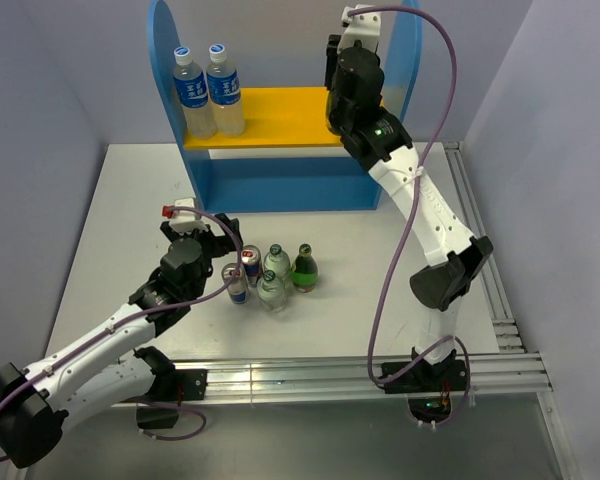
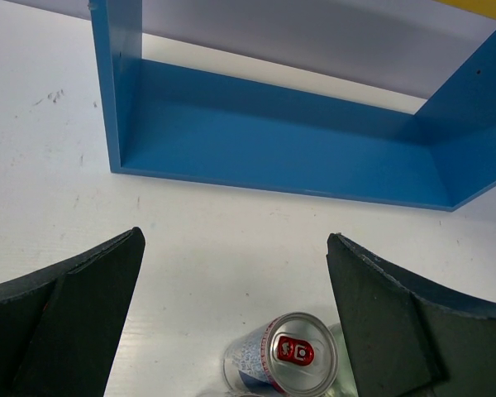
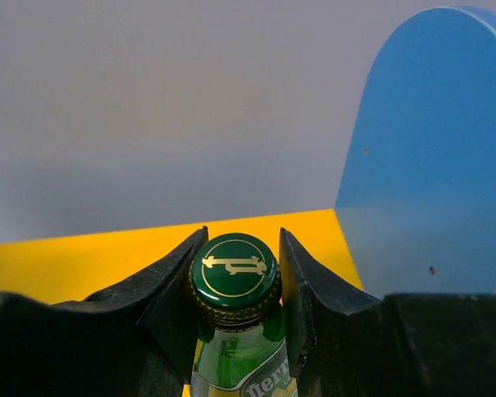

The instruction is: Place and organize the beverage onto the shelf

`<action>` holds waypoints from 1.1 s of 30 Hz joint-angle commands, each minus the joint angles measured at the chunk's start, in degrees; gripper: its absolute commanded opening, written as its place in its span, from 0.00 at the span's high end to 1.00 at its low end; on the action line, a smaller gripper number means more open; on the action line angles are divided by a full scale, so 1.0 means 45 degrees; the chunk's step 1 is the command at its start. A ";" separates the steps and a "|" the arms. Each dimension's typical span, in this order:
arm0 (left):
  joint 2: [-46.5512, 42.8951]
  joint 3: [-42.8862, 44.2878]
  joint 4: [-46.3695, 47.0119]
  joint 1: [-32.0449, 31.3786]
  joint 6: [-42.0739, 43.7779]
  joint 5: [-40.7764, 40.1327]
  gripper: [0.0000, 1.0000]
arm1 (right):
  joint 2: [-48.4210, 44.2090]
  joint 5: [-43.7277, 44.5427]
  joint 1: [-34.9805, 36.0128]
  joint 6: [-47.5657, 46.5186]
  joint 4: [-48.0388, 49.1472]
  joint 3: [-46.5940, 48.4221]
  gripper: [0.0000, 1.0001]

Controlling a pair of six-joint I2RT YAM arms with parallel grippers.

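My right gripper (image 1: 340, 118) is over the right end of the shelf's (image 1: 280, 180) yellow board. In the right wrist view it (image 3: 242, 233) is shut on the cap of a green glass bottle (image 3: 236, 273), which is upright over the board (image 3: 66, 265). On the table stand two slim cans (image 1: 250, 263) (image 1: 237, 285), two small clear bottles (image 1: 276, 262) (image 1: 271, 291) and a second green bottle (image 1: 303, 268). My left gripper (image 1: 218, 240) is open just left of and above the cans. In the left wrist view it (image 2: 236, 238) is wide open, with one can (image 2: 281, 364) below between the fingers.
Two taller clear bottles with blue labels (image 1: 193, 92) (image 1: 224, 88) stand at the left end of the yellow board. The shelf's lower bay (image 2: 273, 141) has nothing in it. Grey walls enclose the table. A metal rail (image 1: 480, 230) runs along its right edge.
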 commanded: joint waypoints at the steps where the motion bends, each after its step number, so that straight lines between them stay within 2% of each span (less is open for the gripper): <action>1: 0.0164 0.0288 0.0152 0.0044 -0.0094 0.0230 0.01 | 0.0005 -0.0308 -0.0563 -0.0360 0.1264 0.1437 1.00; 9: 0.0457 0.0328 0.0172 0.0044 -0.0055 0.0172 0.01 | 0.0396 -0.0777 -0.1832 0.0460 0.1988 0.0268 1.00; 22: 0.0496 0.0347 0.0153 0.0043 -0.0055 0.0152 0.01 | 0.0377 -0.0562 -0.2263 0.1046 0.3004 -0.1843 1.00; 23: 0.0477 0.0347 0.0152 0.0044 -0.0055 0.0133 0.01 | 0.0357 -0.0504 -0.2282 0.1066 0.3004 -0.1940 0.96; 24: 0.0477 0.0328 0.0172 0.0024 -0.0055 0.0133 0.01 | 0.0338 -0.0484 -0.2263 0.1066 0.3004 -0.2019 0.70; 25: 0.0496 0.0328 0.0172 0.0024 -0.0055 0.0152 0.01 | 0.0280 -0.0561 -0.2263 0.1066 0.3004 -0.2097 0.52; 26: 0.0477 0.0347 0.0172 0.0024 -0.0035 0.0152 0.01 | 0.0202 -0.0485 -0.2263 0.1066 0.3004 -0.2175 0.39; 27: 0.0496 0.0347 0.0172 0.0043 -0.0054 0.0171 0.01 | 0.0182 -0.0503 -0.2244 0.1066 0.2985 -0.2311 0.08; 28: 0.0496 0.0347 0.0153 0.0044 -0.0055 0.0172 0.01 | 0.0123 -0.0561 -0.2243 0.1066 0.3004 -0.2371 0.00; 33: 0.0458 0.0347 0.0133 0.0024 -0.0074 0.0133 0.01 | -0.0637 -0.0504 -0.2185 0.1027 0.3491 -0.3268 0.00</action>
